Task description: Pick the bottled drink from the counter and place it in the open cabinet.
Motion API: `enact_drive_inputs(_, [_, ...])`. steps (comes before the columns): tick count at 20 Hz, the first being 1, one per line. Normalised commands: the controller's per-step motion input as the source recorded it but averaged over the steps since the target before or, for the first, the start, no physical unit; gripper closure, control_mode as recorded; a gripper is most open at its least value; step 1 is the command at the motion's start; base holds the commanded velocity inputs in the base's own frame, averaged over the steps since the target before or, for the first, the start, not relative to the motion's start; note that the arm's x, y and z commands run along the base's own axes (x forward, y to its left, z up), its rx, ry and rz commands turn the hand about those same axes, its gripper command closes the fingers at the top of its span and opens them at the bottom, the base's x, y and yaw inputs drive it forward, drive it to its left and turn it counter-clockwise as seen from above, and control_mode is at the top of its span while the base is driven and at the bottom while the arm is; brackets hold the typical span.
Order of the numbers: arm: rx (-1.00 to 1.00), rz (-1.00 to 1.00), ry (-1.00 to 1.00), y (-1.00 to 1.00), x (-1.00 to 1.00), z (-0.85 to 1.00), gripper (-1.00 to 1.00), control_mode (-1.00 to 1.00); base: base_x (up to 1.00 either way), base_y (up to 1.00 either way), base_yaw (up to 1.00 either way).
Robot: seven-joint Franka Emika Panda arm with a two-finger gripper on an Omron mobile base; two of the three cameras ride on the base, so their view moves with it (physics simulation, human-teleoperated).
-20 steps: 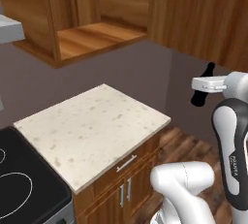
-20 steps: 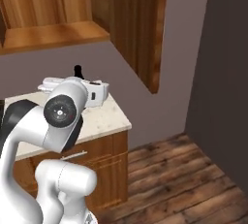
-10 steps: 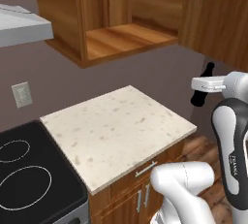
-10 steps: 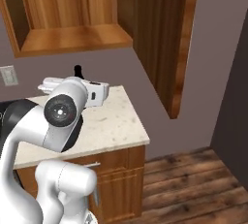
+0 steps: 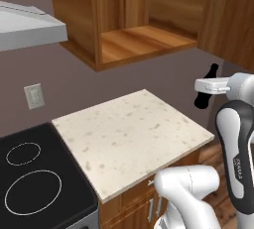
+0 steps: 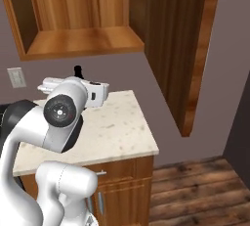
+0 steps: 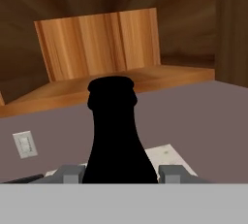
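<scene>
Above the table edge: the bottled drink [image 5: 206, 92] is carried upright in mid-air, off to the right of the speckled table [image 5: 134, 134] and below the level of the open cabinet [image 5: 144, 39].
Hand state: the hand [image 7: 123, 173] is clenched on the bottled drink, a finger pressed against each side of its lower body; the neck and cap rise between them in the hand view.
Bottle in right base view: just the cap and neck [image 6: 77, 71] are seen, sticking up behind the white wrist.
Cabinet: the open-doored wooden box is seen ahead and higher, its inner shelf [image 7: 126, 80] bare in what shows.
Step judged: the lift appears done; the carry up to the shelf is judged to remain.
Risk, front lip: the bottle's base could be knocked against the cabinet's bottom edge if it is not raised enough before being moved in.
Risk, side panel: the wood side wall [image 6: 180, 49] could be struck by the forearm on a wide swing.
Risk, tipping: a narrow, tall bottle could be toppled if released while tilted.
</scene>
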Motion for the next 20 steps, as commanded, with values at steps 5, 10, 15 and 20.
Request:
enact_drive_inputs(5, [0.0, 0.0, 0.0, 0.0, 0.0, 0.0, 1.0, 1.0, 0.67, 0.0, 0.03])
enact_drive_inputs(10, [0.0, 0.0, 0.0, 0.0, 0.0, 0.0, 1.0, 1.0, 0.85, 0.06, 0.0])
enact_drive_inputs(15, [0.0, 0.0, 0.0, 0.0, 0.0, 0.0, 1.0, 1.0, 0.78, 0.05, 0.03])
enact_drive_inputs(20, [0.0, 0.0, 0.0, 0.0, 0.0, 0.0, 1.0, 1.0, 0.35, 0.05, 0.04])
